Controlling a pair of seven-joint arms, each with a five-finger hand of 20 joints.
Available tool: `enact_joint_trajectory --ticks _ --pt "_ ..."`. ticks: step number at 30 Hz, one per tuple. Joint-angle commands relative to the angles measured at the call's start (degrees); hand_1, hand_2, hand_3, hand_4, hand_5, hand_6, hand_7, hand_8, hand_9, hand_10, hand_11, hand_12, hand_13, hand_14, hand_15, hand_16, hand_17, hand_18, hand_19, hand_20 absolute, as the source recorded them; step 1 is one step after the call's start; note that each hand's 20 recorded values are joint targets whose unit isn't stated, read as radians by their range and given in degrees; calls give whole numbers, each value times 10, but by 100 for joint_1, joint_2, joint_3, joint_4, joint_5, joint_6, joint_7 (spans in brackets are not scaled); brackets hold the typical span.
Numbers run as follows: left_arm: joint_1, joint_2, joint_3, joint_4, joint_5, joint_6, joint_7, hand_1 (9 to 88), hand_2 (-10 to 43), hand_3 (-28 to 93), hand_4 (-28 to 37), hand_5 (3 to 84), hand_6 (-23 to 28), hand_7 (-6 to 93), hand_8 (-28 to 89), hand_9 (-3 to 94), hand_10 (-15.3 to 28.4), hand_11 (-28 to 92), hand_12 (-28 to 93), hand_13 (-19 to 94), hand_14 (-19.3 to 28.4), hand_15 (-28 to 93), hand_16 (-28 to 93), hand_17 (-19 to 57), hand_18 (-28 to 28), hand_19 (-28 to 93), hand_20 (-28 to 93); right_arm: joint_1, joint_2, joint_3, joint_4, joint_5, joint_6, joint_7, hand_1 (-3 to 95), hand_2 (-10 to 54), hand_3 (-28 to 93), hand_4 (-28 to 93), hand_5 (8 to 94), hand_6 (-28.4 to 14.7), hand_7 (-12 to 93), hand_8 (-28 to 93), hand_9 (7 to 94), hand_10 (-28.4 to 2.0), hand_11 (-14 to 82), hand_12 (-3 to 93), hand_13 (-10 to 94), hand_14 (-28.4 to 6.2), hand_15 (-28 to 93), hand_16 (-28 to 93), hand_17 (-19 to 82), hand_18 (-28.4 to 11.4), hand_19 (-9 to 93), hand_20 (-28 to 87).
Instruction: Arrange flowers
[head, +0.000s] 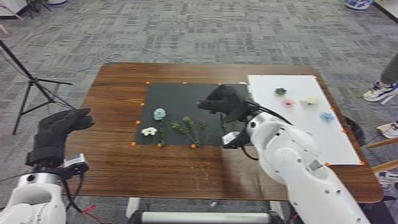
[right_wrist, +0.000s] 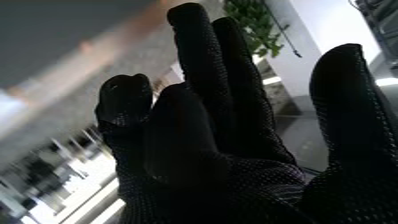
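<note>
In the head view my right hand (head: 226, 101) is over the right part of the dark mat (head: 178, 95), hiding part of it. Its fingers (right_wrist: 206, 65) look curled in the right wrist view, with nothing visible between them and the thumb. On the mat lie a light blue flower (head: 160, 114), a white flower (head: 148, 131) and green sprigs (head: 187, 128). A dark green bloom (head: 281, 91), a pink one (head: 289, 102), a pale yellow one (head: 309, 100) and a blue one (head: 327, 116) are on the white board (head: 311, 140). My left hand (head: 62, 124) is nearly closed at the table's left edge.
Small orange markers line the mat and board on the brown table (head: 169, 172). A black tripod (head: 34, 80) stands on the floor to the left. Leafy greenery (right_wrist: 251, 25) appears beyond the fingers in the right wrist view.
</note>
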Motion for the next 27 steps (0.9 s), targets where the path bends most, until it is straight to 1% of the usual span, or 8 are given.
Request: enact_joint_trajectory --ticks 1,4,9,13,19,23,26,27 --pt "119 -72 -51 -56 25 -19 9 343 83 673 -229 557 21 243 -86 577 133 296 141 464 177 450 -16 60 143 269 254 -636 -312 -39 116 57 160 122 276 92 569 -142 646 -47 142 -95 758 -138 108 105 854 -79 852 289 443 -262 892 425" --pt "173 -95 -79 -82 9 0 -1 342 84 673 -229 558 22 242 -86 577 133 295 141 464 176 450 -16 60 143 269 254 -752 -392 -3 156 71 196 174 277 94 568 -141 648 -45 143 -94 759 -139 108 104 857 -79 851 287 446 -263 894 422" --pt "196 -113 -76 -98 21 16 -24 342 84 673 -229 557 21 242 -85 579 134 294 141 465 176 451 -15 60 143 268 253 -914 -452 13 163 169 187 293 276 97 568 -139 643 -48 142 -95 766 -138 110 105 861 -77 851 286 450 -262 899 418" --pt "150 -132 -12 -82 21 38 -33 342 84 673 -229 557 21 242 -86 579 133 295 141 465 176 451 -15 59 143 269 254 -962 -560 6 201 165 180 280 270 99 572 -139 619 -53 138 -94 768 -140 110 105 863 -77 850 288 451 -263 901 416" --pt "145 -163 30 -75 23 30 -27 342 84 673 -230 557 21 242 -86 579 134 294 142 464 176 451 -15 59 143 267 252 -995 -733 -36 274 188 75 250 260 104 578 -140 521 -57 129 -93 765 -148 109 106 865 -76 849 290 452 -264 904 412" --pt "119 -151 38 -56 14 10 -35 341 84 674 -230 557 21 242 -85 579 134 294 141 463 176 451 -15 58 143 266 252 -962 -791 -77 317 178 101 228 258 105 578 -140 506 -57 128 -90 758 -153 105 104 863 -76 847 293 449 -263 903 410" --pt "101 -148 44 -50 35 -10 -53 342 84 673 -230 557 21 242 -85 578 133 295 142 463 175 451 -15 58 143 265 252 -945 -823 -83 333 175 116 216 257 106 577 -141 502 -58 126 -91 757 -154 105 104 862 -75 846 294 448 -263 904 409" --pt "89 -142 60 -44 12 -5 -42 341 85 673 -230 558 21 241 -85 578 133 295 142 463 175 451 -15 58 143 265 251 -949 -814 -99 326 177 167 224 258 107 576 -141 501 -58 126 -91 757 -154 105 104 862 -77 847 295 448 -263 904 409"
